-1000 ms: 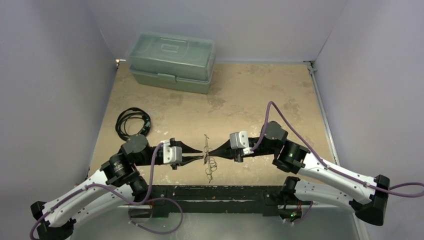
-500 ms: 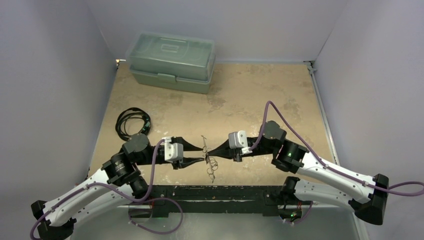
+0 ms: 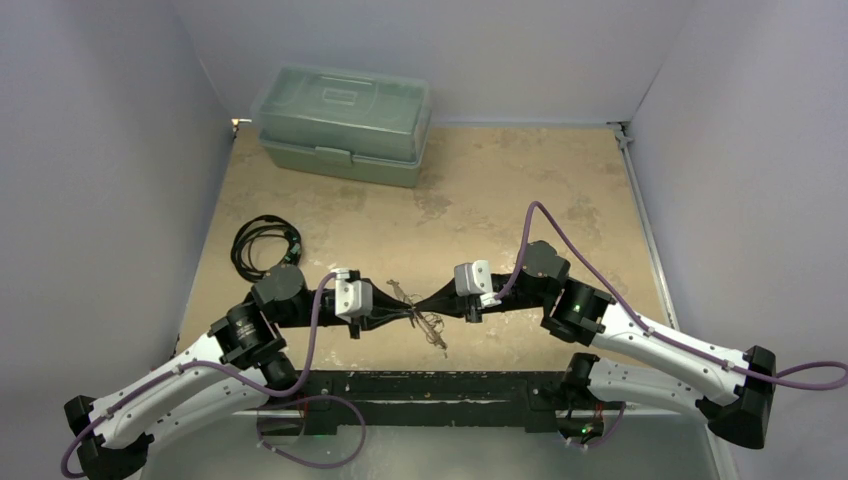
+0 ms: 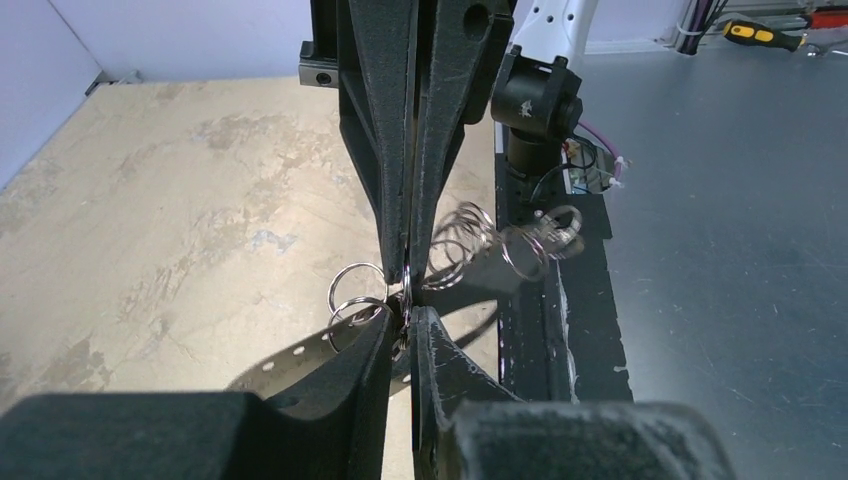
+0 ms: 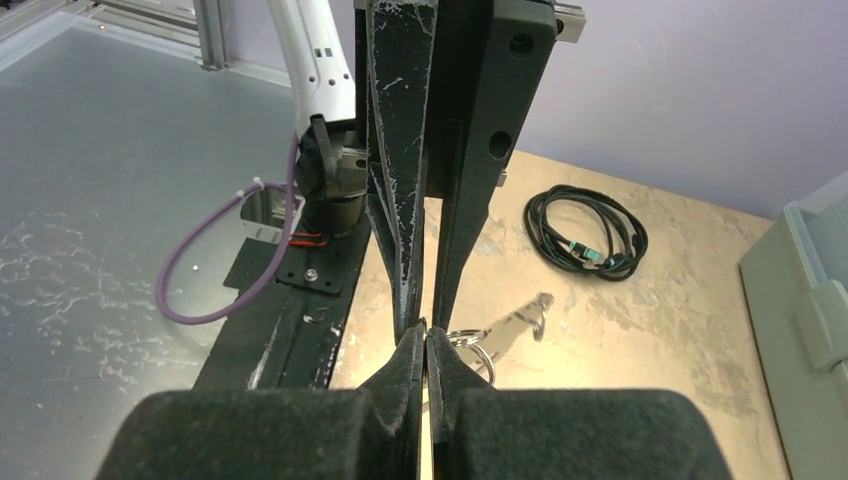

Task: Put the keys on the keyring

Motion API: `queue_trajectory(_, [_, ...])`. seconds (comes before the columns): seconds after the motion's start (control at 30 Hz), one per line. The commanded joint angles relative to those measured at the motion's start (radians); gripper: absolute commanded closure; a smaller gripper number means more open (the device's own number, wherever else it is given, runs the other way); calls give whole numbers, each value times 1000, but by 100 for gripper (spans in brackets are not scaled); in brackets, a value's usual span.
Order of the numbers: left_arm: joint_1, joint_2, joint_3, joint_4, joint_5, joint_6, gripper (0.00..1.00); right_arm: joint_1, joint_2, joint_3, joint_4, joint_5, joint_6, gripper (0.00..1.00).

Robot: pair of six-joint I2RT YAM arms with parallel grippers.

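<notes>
Top external view shows the keyring [image 3: 432, 326] held slantwise near the table's front edge, its thin loop running from upper left to lower right between the two gripper tips. Small rings [image 4: 356, 290] dangle from it at the pinch point. More show blurred just beside them in the left wrist view, and no keys can be told apart among them. The left gripper [image 3: 408, 315] and right gripper [image 3: 421, 307] meet tip to tip, each clamped on the keyring's wire. Beneath is the tan table [image 3: 480, 200], with a coiled black cable [image 3: 262, 246] to the left and a green box [image 3: 345, 122] at the far edge.
</notes>
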Motion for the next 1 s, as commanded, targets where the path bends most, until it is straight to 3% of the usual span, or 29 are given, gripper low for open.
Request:
queue_trajectory(0.0, [3,6,12,48,19,-20,92,1,-5,13,55,12,5,100])
queue_trajectory(0.13, [4,17,18,40,20,-24,95,2,-3,12,54,29,5,100])
queue_trajectory(0.27, [4,16,20,36,18,-25,82,2,3,16,52,42,7,100])
queue_trajectory(0.43, [4,9,18,35,8,-29,80,2,5,16,49,48,6,100])
queue_trajectory(0.97, [10,12,23,16,-23,-39,92,2,12,21,40,58,7,100])
